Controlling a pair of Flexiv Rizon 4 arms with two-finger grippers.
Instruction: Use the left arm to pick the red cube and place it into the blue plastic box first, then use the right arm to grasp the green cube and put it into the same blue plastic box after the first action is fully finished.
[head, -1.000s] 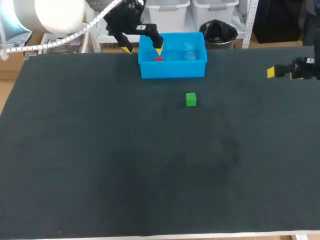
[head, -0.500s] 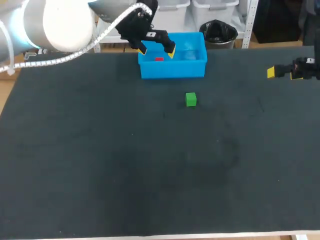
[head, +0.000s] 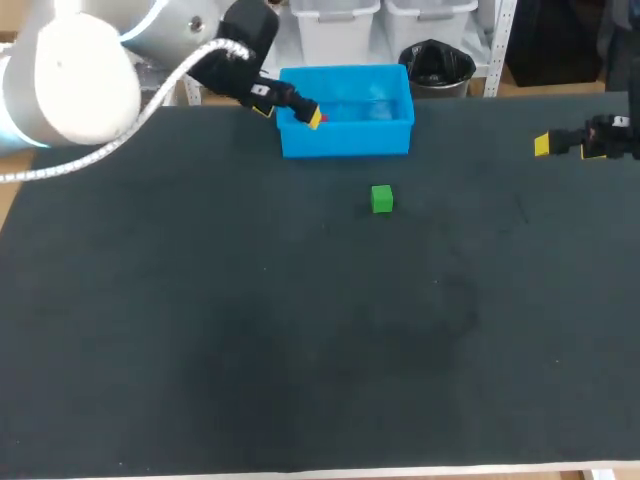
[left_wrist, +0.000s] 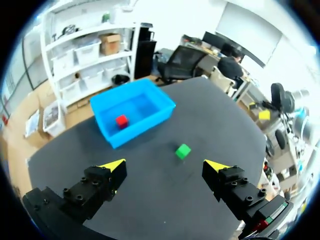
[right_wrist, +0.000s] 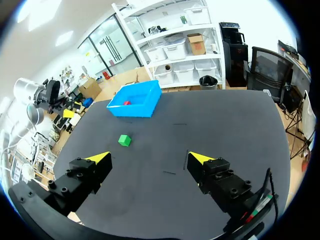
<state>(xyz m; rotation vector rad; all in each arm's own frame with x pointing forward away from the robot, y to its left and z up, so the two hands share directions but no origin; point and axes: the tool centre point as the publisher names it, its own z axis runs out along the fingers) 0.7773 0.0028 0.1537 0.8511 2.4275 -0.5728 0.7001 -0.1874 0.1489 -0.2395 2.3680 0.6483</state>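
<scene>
The red cube lies inside the blue plastic box, near its left end. In the head view my left gripper's yellow tip hides most of the cube. My left gripper hangs open and empty over the box's left rim; from its wrist the box and the green cube lie ahead of the gripper. The green cube rests on the dark table in front of the box. My right gripper stands open and empty at the table's far right, well away from both.
The dark table runs wide and bare in front of the green cube. The right wrist view shows the box with the red cube in it, the green cube, and my right gripper.
My left gripper has drawn back from above the box's inside towards its left rim, turning as it went. The red cube stays in the box. The right arm has not moved.
</scene>
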